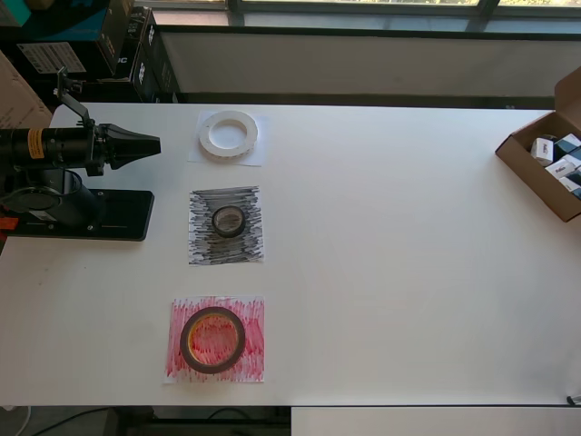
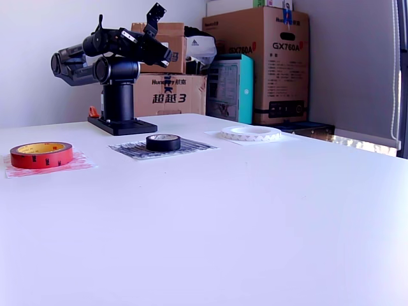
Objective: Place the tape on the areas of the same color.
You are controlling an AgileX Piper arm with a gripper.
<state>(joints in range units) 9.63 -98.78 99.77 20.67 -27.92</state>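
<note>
From the overhead view, the white worktop (image 1: 390,254) carries three paper patches in a column near the view's left side, and each one already has a roll on it. The white tape ring (image 1: 229,134) lies on the white patch (image 1: 259,156) at the top, the small black roll (image 1: 228,221) sits about in the middle of the black scribbled patch (image 1: 200,245), and the reddish-brown roll (image 1: 212,340) lies within the red scribbled patch (image 1: 252,350) at the bottom. The arm is folded back over its black base (image 1: 118,218) at the view's left edge, and its gripper (image 1: 136,143) points toward the white ring but stays apart from it, carrying nothing; the jaws look drawn together into a dark point, though from above I cannot tell for certain that they are shut. An open cardboard box (image 1: 536,173) with small packets stands at the far right, well away from the patches. In the exterior view, the same order runs from that view's left to its right: the reddish roll (image 2: 41,155) flat on its red patch (image 2: 80,162), the black roll (image 2: 163,142) on the dark patch (image 2: 191,146), and the white ring (image 2: 251,132) on pale paper, all resting flat. The arm (image 2: 115,57) is raised and tucked above its base, clear of every roll, with stacked cartons (image 2: 261,64) behind. Judged from this, all three colours are matched, and nothing seems left to do.
</note>
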